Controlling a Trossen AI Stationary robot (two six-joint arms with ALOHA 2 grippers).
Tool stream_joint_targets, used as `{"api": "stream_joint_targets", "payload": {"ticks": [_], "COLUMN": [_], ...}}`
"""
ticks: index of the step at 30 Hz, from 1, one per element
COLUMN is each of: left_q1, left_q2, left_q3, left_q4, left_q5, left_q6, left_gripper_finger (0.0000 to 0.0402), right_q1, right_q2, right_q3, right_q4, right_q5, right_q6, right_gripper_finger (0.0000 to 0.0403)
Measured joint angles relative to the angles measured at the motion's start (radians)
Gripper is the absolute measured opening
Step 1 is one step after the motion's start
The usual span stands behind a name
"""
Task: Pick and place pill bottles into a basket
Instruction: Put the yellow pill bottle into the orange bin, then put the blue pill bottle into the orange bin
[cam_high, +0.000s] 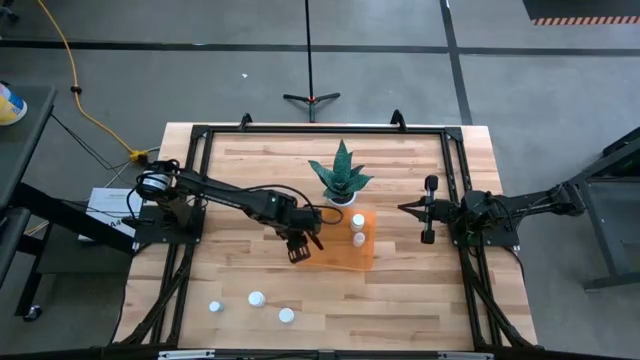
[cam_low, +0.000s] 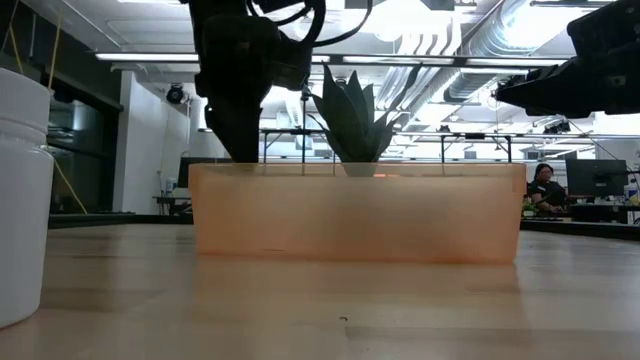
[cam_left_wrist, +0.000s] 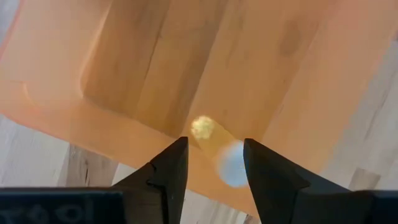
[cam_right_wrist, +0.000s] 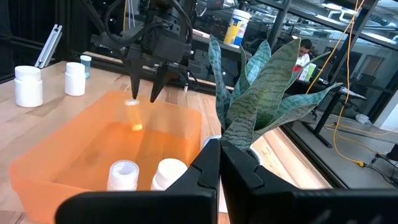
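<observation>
The orange basket (cam_high: 335, 250) stands on the table in front of the potted plant. Two white pill bottles (cam_high: 358, 222) (cam_high: 358, 239) stand in it at its right end; they also show in the right wrist view (cam_right_wrist: 123, 174) (cam_right_wrist: 169, 173). My left gripper (cam_high: 298, 246) is open above the basket's left end. A blurred orange bottle with a white cap (cam_left_wrist: 232, 163) shows in the air just below its fingertips, over the basket floor. Three more bottles (cam_high: 256, 298) stand on the table at the near left. My right gripper (cam_high: 428, 210) is shut and empty, right of the basket.
The spiky green plant in a white pot (cam_high: 340, 178) stands right behind the basket. One near-left bottle shows large at the low view's left edge (cam_low: 20, 200). Bare wood lies between the basket and the near edge.
</observation>
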Motion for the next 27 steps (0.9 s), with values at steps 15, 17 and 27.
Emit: {"api": "stream_joint_targets", "payload": {"ticks": [15, 17, 27], "left_q1": [-0.001, -0.017, -0.288], "left_q2": [-0.010, -0.010, -0.011], "left_q3": [0.052, 0.079, 0.134], "left_q4": [-0.161, -0.199, -0.351], "left_q5": [0.037, 0.080, 0.119], "left_q6": [-0.023, -0.080, -0.439], "left_gripper_finger": [0.0193, 0.0193, 0.0193], "right_q1": [0.000, 0.000, 0.000], "right_q2": [0.000, 0.000, 0.000], "right_q3": [0.000, 0.000, 0.000], "right_q4": [-0.001, -0.009, -0.021], "right_q5": [0.000, 0.000, 0.003], "right_q6": [-0.001, -0.001, -0.001], "right_gripper_finger": [0.0003, 0.0001, 0.0007]}}
